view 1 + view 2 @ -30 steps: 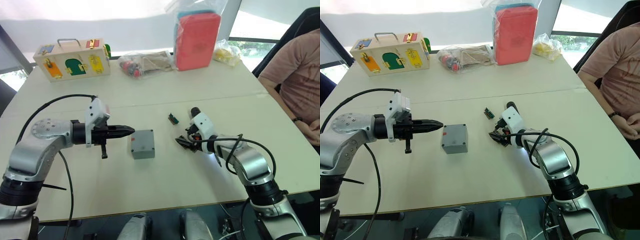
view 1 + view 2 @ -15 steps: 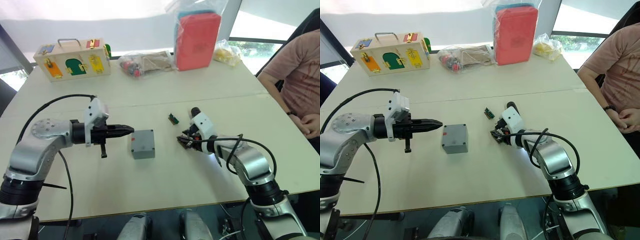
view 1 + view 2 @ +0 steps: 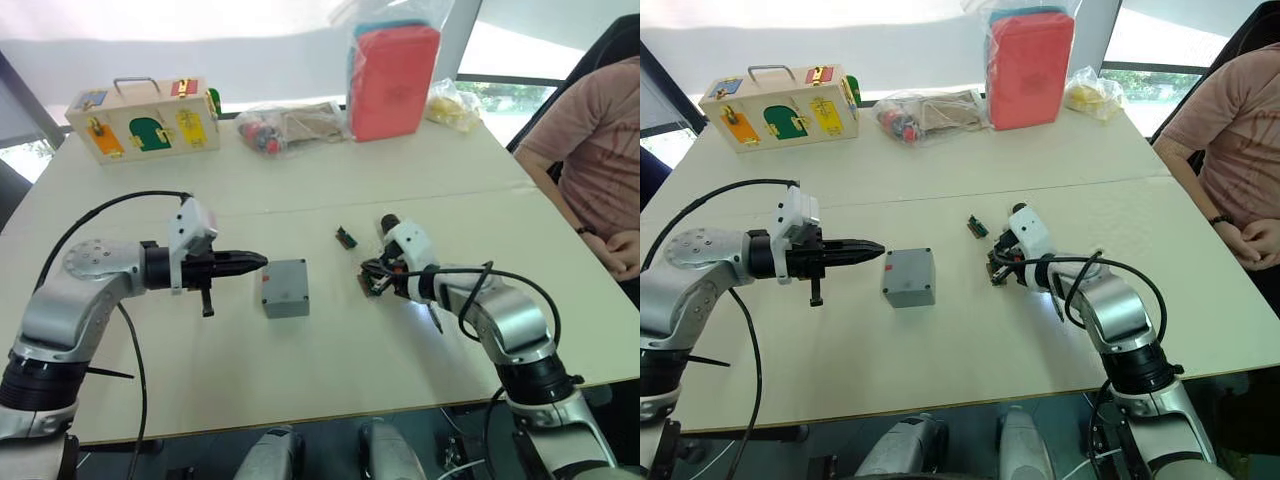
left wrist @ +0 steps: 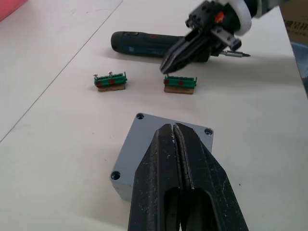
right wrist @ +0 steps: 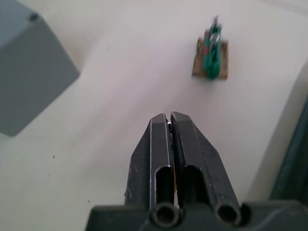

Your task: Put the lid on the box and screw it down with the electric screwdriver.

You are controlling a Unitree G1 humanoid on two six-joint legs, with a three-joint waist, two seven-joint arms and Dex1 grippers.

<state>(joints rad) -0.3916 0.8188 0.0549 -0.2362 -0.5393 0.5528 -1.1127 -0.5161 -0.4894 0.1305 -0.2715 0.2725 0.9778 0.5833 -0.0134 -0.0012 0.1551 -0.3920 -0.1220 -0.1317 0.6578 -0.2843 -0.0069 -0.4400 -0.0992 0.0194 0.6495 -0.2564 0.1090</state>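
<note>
The grey box (image 3: 286, 288) stands mid-table with the flat grey lid (image 4: 166, 139) lying on top, its corner holes showing. My left gripper (image 3: 262, 262) is shut and empty, hovering just left of the box with its tips pointing at it. The electric screwdriver (image 4: 142, 41) lies on the table behind my right gripper (image 4: 166, 66), partly under that arm. The right gripper is shut, its tips low over a green connector piece (image 4: 179, 84). A tiny pale speck shows between its fingertips (image 5: 180, 126); I cannot tell what it is.
A second green connector piece (image 3: 346, 237) lies further back. Along the far edge stand a wooden latch box (image 3: 145, 118), a clear bag of parts (image 3: 290, 125), a red pouch (image 3: 393, 80) and a yellow bag (image 3: 452, 105). A person (image 3: 600, 150) sits at the right.
My right gripper's fingers have closed and its wrist has shifted slightly, so a green connector piece now shows at its tips. The left arm and the box have not moved.
</note>
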